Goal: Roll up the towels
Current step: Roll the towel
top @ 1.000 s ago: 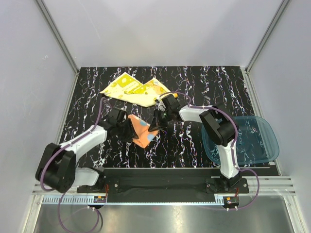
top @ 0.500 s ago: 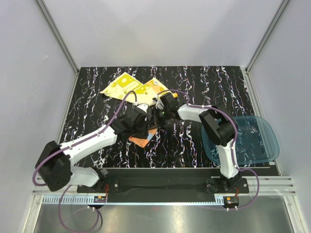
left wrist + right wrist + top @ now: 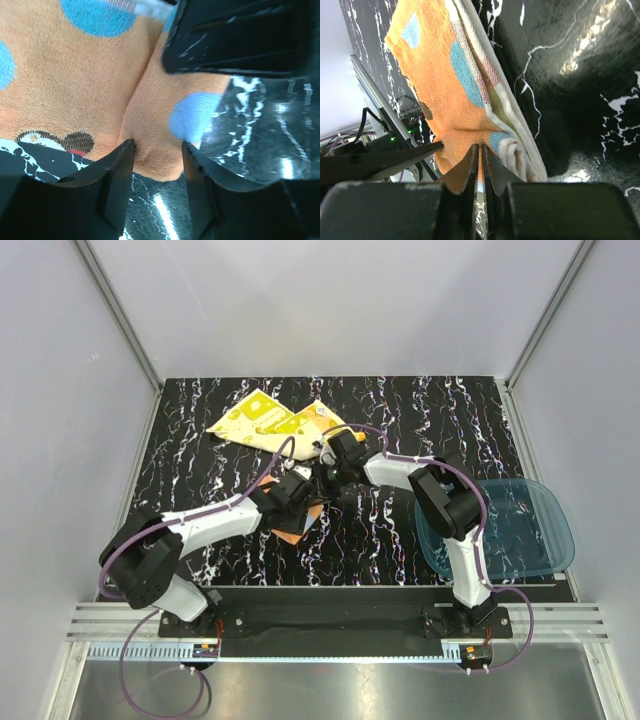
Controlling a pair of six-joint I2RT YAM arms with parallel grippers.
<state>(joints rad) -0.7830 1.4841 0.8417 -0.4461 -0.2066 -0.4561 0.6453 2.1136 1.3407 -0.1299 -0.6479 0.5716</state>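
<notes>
I had both arms crowded over the orange towel [image 3: 293,528], which lay on the table [image 3: 420,405] well to the left of the tray [image 3: 535,540]. The yellow towel [image 3: 270,425] sat flat and unrolled, further left of the tray and toward the back wall. The right gripper [image 3: 481,150], on the tray side of the orange towel, was clenched on a thin edge of the cloth. From its fingers the folded layers ran straight away, so I judged the towel's long axis to lie along that gripper's reach. The left gripper [image 3: 156,150], on the side away from the tray, had its jaws apart and straddling a raised ridge of the same towel at its near edge. I could not tell whether they were pinching that ridge or merely resting around it. From above, the two wrists hid most of the cloth, so I could not see how much of a roll had formed. Both arms were at the orange towel, and the right one was nearer the yellow towel.
</notes>
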